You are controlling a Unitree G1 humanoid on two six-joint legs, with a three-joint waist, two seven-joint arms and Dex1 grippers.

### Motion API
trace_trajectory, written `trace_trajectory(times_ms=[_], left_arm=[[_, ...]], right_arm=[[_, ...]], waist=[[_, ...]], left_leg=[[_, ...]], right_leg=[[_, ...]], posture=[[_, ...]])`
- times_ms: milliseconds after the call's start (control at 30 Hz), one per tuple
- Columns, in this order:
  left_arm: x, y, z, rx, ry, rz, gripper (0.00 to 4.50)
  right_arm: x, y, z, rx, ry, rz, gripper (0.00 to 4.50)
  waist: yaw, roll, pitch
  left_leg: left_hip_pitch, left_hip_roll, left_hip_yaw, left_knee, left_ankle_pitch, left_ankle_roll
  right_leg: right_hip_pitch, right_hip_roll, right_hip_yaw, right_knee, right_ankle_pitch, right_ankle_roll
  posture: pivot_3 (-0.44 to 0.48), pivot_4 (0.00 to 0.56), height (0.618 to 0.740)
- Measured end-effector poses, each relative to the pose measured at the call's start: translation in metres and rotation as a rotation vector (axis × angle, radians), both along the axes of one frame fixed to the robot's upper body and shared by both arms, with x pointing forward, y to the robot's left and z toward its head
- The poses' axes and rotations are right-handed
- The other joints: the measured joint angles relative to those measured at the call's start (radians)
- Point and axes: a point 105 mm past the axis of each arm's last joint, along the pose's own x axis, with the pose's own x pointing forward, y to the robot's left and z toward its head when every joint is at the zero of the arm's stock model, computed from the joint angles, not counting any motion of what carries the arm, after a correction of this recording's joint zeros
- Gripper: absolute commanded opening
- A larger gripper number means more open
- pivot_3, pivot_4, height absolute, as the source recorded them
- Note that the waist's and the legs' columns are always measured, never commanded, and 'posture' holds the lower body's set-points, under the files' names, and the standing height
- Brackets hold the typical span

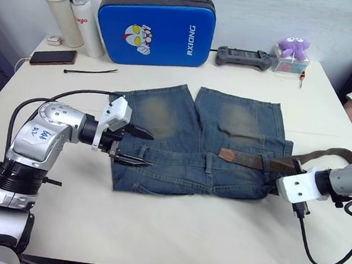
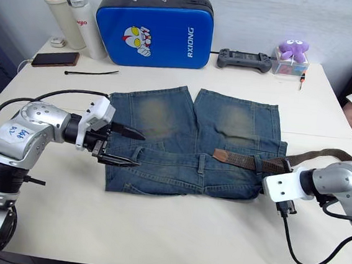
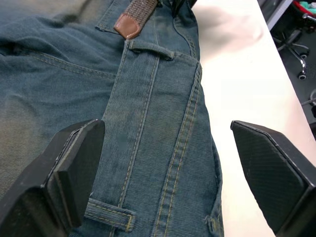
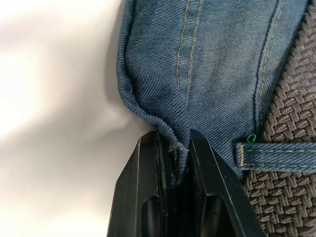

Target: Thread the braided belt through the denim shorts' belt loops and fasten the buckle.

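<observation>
The left gripper (image 1: 136,147) reaches in from the robot's left, its two black fingers spread wide over the waistband of the faded blue denim shorts (image 1: 194,140), which lie flat on the white table (image 1: 172,231). The right gripper (image 4: 175,148) pinches the waistband edge at the other side. The right wrist view shows this grip closely, with a narrow denim belt loop (image 4: 276,155) crossing the brown braided belt (image 1: 267,161). Its dark leather tip (image 3: 127,25) lies on the waistband. A blue hard case (image 1: 155,29) stands behind.
</observation>
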Motion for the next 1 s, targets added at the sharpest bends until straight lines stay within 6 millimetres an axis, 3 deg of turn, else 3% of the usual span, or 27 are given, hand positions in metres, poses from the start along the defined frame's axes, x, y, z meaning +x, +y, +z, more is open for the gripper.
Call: trace_trajectory(times_ms=[100,133,267,400,533,633,867,1000], left_arm=[[0.0,-0.005,0.0,-0.012,0.0,-0.013,4.5],[0.0,-0.007,0.0,-0.017,0.002,-0.02,4.5],[0.002,-0.01,-0.002,-0.031,0.014,-0.024,4.5],[0.004,-0.013,0.0,-0.037,0.008,-0.031,4.5],[0.006,-0.018,0.0,-0.039,0.006,-0.048,4.5],[0.006,-0.022,0.0,-0.051,0.006,-0.055,4.5],[0.012,-0.047,0.005,-0.122,-0.017,-0.054,4.5],[0.016,-0.067,0.011,-0.161,-0.044,-0.059,4.5]], right_arm=[[0.0,-0.005,0.0,-0.003,0.004,-0.008,0.01],[0.0,-0.006,0.001,0.003,0.012,-0.018,1.07],[-0.002,-0.012,0.011,-0.007,0.03,-0.051,2.83],[-0.006,-0.009,0.036,-0.04,0.003,-0.038,4.47],[-0.007,0.009,0.054,0.046,0.001,-0.083,4.47],[-0.002,0.025,0.072,0.213,-0.032,-0.18,4.47],[-0.005,0.061,0.057,0.486,0.037,-0.381,4.47],[0.001,0.061,0.058,0.546,0.028,-0.512,4.47]], waist=[[0.003,0.0,0.0],[0.003,0.0,0.0],[0.003,0.001,0.0],[-0.003,0.001,0.0],[-0.009,0.001,0.0],[-0.008,0.001,0.0],[0.007,0.001,0.0],[0.015,0.001,0.0]], left_leg=[[0.0,0.0,0.0,0.001,0.0,0.0],[0.0,0.0,0.0,0.001,0.0,0.0],[0.0,0.0,0.0,0.001,0.0,0.0],[0.0,0.001,0.0,0.0,0.0,0.0],[0.0,0.001,0.0,0.0,0.0,-0.001],[0.0,0.001,-0.001,0.001,0.001,-0.001],[-0.001,0.0,-0.001,0.002,0.0,-0.001],[-0.001,0.0,-0.001,0.001,0.0,-0.001]], right_leg=[[0.0,0.0,0.0,0.0,0.0,0.0],[0.0,0.0,0.0,0.0,0.0,0.0],[0.0,0.0,0.0,0.0,0.0,0.0],[0.0,0.001,0.0,0.0,0.0,0.0],[0.0,0.001,0.0,0.0,0.0,0.0],[0.0,0.001,0.0,0.0,0.0,0.0],[0.0,0.0,0.0,0.001,0.0,0.0],[0.0,0.0,0.0,0.001,0.0,0.0]], posture=[[0.0,0.15,0.739],[0.0,0.15,0.739],[0.0,0.15,0.739],[0.0,0.15,0.739],[0.0,0.15,0.739],[0.0,0.15,0.739],[0.0,0.15,0.739],[0.0,0.15,0.739]])
